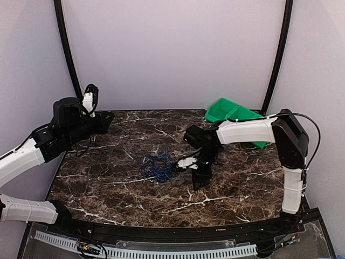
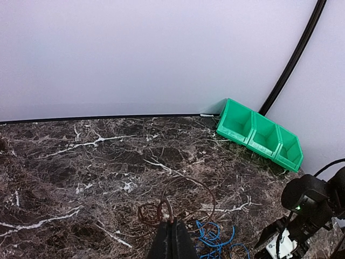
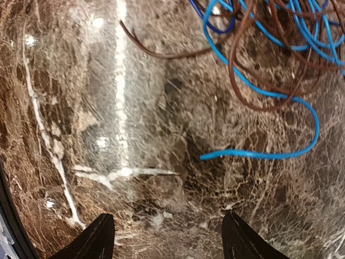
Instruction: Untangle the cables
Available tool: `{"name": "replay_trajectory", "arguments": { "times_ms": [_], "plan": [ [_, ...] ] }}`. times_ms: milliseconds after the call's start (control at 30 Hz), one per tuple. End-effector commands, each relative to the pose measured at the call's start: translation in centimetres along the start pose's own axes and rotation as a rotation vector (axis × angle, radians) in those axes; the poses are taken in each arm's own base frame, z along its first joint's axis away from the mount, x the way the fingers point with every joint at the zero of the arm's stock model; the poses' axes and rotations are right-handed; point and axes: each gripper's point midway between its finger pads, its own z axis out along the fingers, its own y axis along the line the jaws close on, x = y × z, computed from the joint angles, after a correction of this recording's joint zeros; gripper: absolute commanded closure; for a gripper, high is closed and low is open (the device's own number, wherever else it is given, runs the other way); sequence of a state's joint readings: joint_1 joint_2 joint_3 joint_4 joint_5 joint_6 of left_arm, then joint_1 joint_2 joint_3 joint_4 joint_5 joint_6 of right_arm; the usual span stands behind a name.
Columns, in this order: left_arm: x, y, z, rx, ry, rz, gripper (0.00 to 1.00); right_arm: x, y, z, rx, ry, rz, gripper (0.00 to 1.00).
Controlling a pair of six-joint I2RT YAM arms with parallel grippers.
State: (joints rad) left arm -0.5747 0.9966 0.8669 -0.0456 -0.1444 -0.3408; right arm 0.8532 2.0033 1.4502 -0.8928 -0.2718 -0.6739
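The cables (image 1: 156, 167) lie in a small clump of thin blue and dark wires mid-table. My right gripper (image 1: 200, 178) hangs just right of the clump. In the right wrist view it (image 3: 172, 237) stands open over bare marble, nothing between its fingertips; a blue cable (image 3: 259, 155) curls ahead of it and brown cables (image 3: 253, 81) tangle with blue ones above. My left gripper (image 1: 108, 121) is raised at the back left, away from the clump. Its fingers (image 2: 172, 240) are shut, and a thin brown cable (image 2: 161, 208) loops out from their tips. Blue cables (image 2: 215, 237) show right of them.
A green three-compartment bin (image 1: 234, 116) sits at the back right corner, also visible as the bin (image 2: 259, 135) in the left wrist view. The right arm (image 2: 310, 202) fills that view's lower right. White walls close the table's back and sides.
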Motion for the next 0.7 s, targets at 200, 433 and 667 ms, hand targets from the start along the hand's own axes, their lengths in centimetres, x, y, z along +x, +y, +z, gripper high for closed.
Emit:
{"name": "replay_trajectory", "arguments": {
  "times_ms": [200, 433, 667],
  "plan": [
    [-0.6, 0.1, -0.1, -0.005, -0.019, 0.026, 1.00, -1.9, -0.7, -4.6, 0.128, -0.173, -0.031, 0.29],
    [-0.6, -0.1, 0.1, 0.007, -0.028, 0.015, 1.00, -6.7, -3.5, -8.8, 0.257, -0.310, -0.016, 0.29],
    [0.3, -0.4, 0.5, 0.030, 0.009, -0.001, 1.00, -14.7, -6.6, -11.2, 0.449, -0.453, -0.077, 0.27]
  ]
}}
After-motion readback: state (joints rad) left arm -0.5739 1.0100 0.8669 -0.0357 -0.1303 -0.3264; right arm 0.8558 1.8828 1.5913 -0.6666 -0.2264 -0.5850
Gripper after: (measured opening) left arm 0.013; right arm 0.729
